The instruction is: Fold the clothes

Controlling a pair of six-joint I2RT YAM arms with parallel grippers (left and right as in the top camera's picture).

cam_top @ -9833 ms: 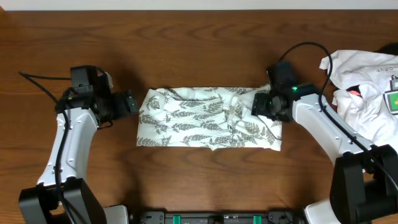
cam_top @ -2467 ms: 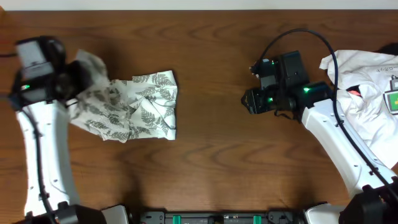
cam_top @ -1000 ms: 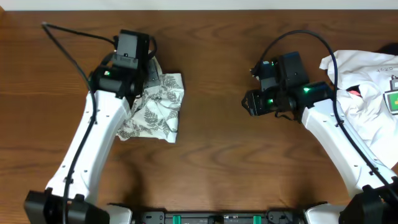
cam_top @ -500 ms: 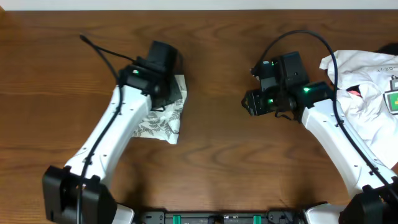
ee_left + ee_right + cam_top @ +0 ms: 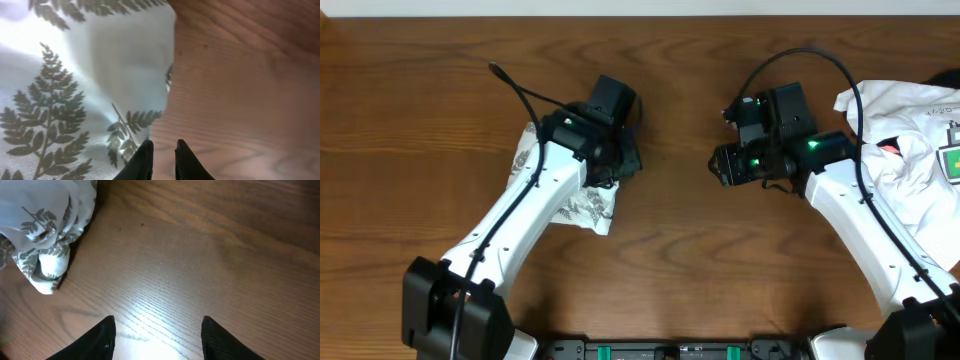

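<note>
The clothes [image 5: 592,207] lie bunched on the table [image 5: 650,290] left of centre, mostly hidden under the left arm [image 5: 520,232]; the left claw [image 5: 164,144] hangs at the bundle's right edge, its fingers a narrow slit apart with only bare wood showing between them, gripping nothing; the fern cloth lies just beside one finger; the right claw [image 5: 157,325] hovers well apart over bare wood, half open and empty; a plain white garment [image 5: 905,130] lies heaped at the table's right edge.
</note>
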